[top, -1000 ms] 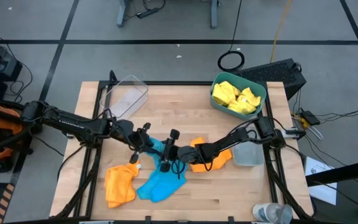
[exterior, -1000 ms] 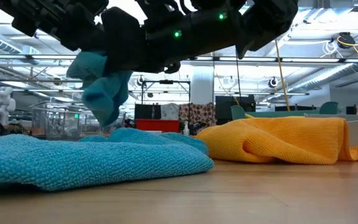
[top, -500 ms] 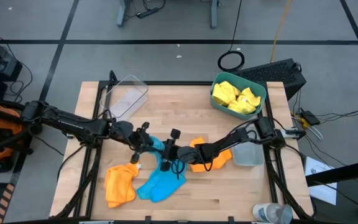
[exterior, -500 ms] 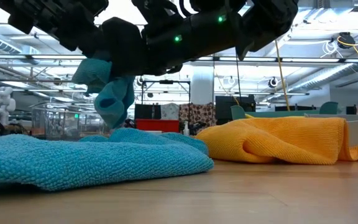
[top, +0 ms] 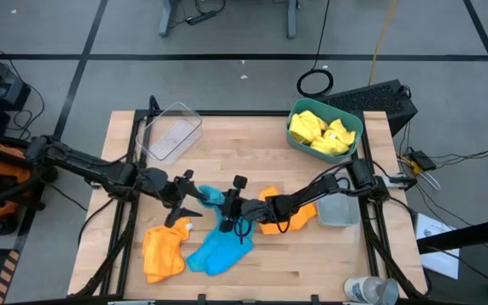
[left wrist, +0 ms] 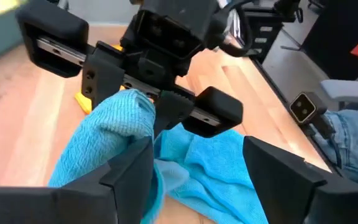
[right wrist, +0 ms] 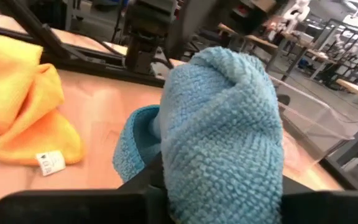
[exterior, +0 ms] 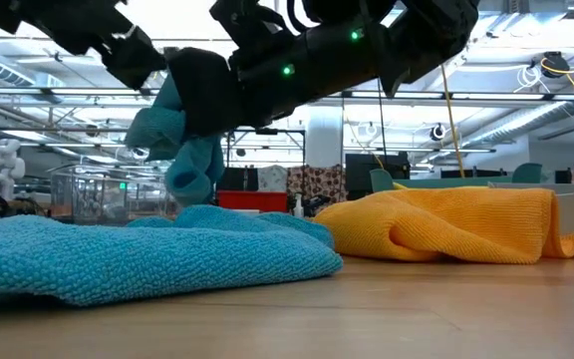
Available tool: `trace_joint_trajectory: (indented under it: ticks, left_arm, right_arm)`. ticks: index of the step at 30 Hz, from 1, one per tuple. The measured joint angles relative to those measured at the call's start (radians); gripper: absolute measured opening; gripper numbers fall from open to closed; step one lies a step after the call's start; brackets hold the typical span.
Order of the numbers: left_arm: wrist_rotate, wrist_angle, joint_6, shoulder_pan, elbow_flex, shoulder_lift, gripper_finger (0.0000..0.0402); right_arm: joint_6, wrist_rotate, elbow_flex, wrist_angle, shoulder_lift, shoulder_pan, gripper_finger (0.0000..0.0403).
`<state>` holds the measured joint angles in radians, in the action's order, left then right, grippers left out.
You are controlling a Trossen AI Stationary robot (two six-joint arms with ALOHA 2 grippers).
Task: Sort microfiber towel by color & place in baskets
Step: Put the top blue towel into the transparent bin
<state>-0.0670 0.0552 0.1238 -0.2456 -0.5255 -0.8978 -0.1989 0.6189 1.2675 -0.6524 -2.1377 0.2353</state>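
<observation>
My right gripper [top: 227, 209] is shut on a sky blue towel [top: 209, 198], bunched and lifted above the table's middle; it also shows in the low view [exterior: 182, 150]. My left gripper [top: 191, 202] is open just left of it, one finger close to the towel's hanging part [left wrist: 104, 149], the other well clear of it. A second blue towel [top: 217, 251] lies flat near the front edge. One orange towel [top: 163, 251] lies front left, another [top: 285, 212] lies under my right arm. Two yellow towels [top: 320, 132] lie in the teal bin [top: 356, 120]. My right gripper pinches the blue towel's bunched upper end [left wrist: 138, 104] between its two fingers, several layers together. The fingers come about level from the table's right. The towel hangs below them, its lower end [exterior: 195, 184] clear of the table. My left gripper: I cannot tell whether one finger touches the hanging towel.
A clear bin [top: 172, 131] stands at the far left. A small grey bin [top: 338, 210] stands at the right edge. A clear cup [top: 371, 291] stands at the front right corner. The table's far middle [top: 244, 144] is bare wood.
My left gripper has opened, let go of the blue towel and drawn back toward the table's left edge. The towel stays lifted in my right gripper and has shifted slightly toward the right.
</observation>
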Motion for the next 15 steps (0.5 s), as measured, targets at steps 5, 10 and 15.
trace_joint_trajectory:
  ticks: [5, 10, 15]
  left_arm:
    - [0.047, 0.014, -0.027, -0.035, 0.0, 0.087, 0.0253]
    - [0.256, 0.022, -0.101, -0.074, 0.0, 0.129, 0.0254]
    - [0.332, 0.095, -0.132, -0.09, 0.0, 0.128, 0.0254]
  right_arm:
    - [-0.003, 0.015, 0.001, 0.003, 0.028, 0.0, 0.0089]
    - [-0.005, 0.011, 0.001, 0.007, 0.037, 0.001, 0.0089]
    - [-0.059, 0.012, 0.001, 0.013, 0.07, 0.003, 0.0089]
